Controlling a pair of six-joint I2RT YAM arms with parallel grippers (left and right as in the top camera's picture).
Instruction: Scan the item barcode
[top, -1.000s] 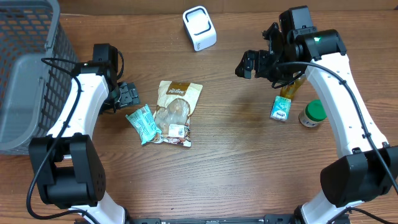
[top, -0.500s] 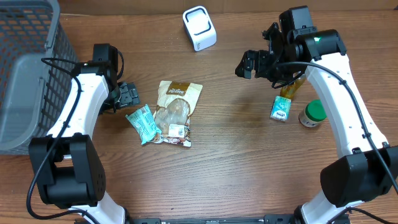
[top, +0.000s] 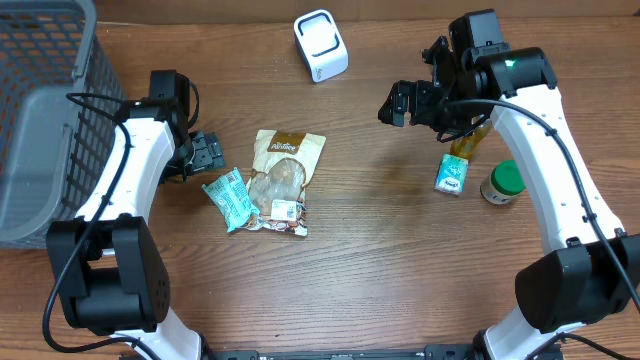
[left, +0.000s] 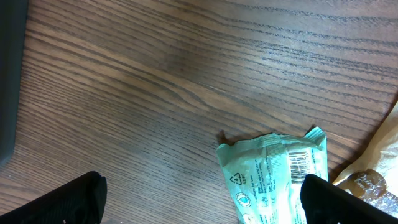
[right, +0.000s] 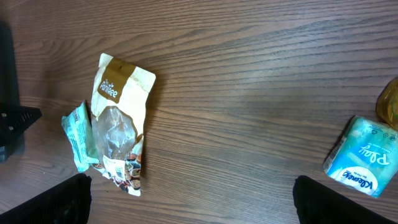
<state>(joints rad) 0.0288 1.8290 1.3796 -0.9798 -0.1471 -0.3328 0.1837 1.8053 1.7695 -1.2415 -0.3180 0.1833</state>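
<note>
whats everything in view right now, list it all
basket: one, grey mesh, far left
scanner: one, white, top centre
snack wrapper: one, teal, left of pouch
pouch: one, tan, centre
tissue pack: one, teal, right side
bottle: one, yellowish, partly hidden, by tissue pack
jar: one, green lid, right of tissue pack
table: one, brown wood
left hand: one, black, open, by snack wrapper
right hand: one, black, open, upper right

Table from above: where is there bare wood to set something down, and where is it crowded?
Bare wood lies between the snack pouch and the tissue pack, and along the near edge below both. It is crowded at right, where tissue pack, green-lidded jar and yellow bottle cluster, and where the teal wrapper meets the pouch.
</note>
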